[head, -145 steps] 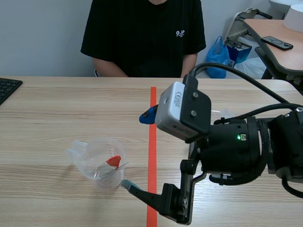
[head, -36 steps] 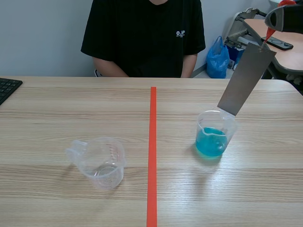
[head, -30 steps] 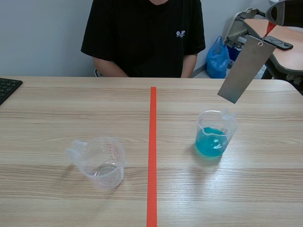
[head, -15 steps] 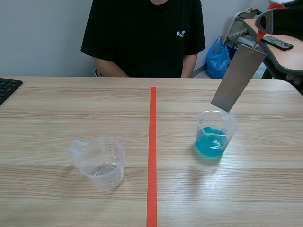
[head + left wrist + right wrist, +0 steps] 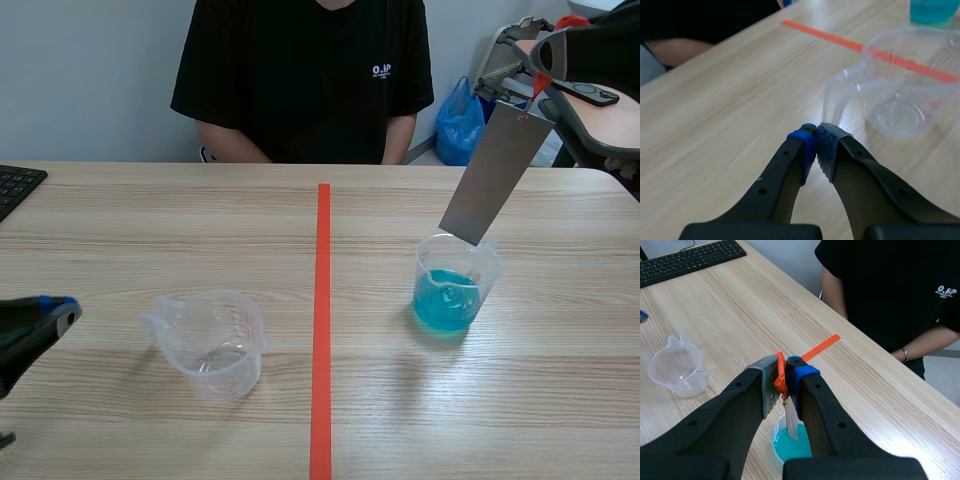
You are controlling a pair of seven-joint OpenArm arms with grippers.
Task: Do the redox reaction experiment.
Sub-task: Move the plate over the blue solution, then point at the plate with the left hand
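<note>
My right gripper (image 5: 543, 62) hangs high at the back right, shut on the orange-red tab (image 5: 780, 380) of a grey metal strip (image 5: 494, 176). The strip hangs slanted, its lower end at the rim of a clear cup of blue liquid (image 5: 449, 292). In the right wrist view the strip (image 5: 791, 424) points down into that cup (image 5: 790, 446); I cannot tell whether it touches the liquid. An empty clear measuring cup (image 5: 210, 345) stands left of the red line. My left gripper (image 5: 45, 318) is low at the left, shut on nothing (image 5: 816, 145), just short of the empty cup's handle (image 5: 835, 102).
A person in a black shirt (image 5: 305, 75) sits across the table. A black keyboard (image 5: 15, 185) lies at the far left edge. An orange-red tape line (image 5: 321, 320) divides the table. A side table with a phone (image 5: 590, 92) stands behind the right arm.
The right gripper has lifted the strip out of the left cup and brought its lower end to the blue cup's rim. The left gripper has come into view at the lower left.
</note>
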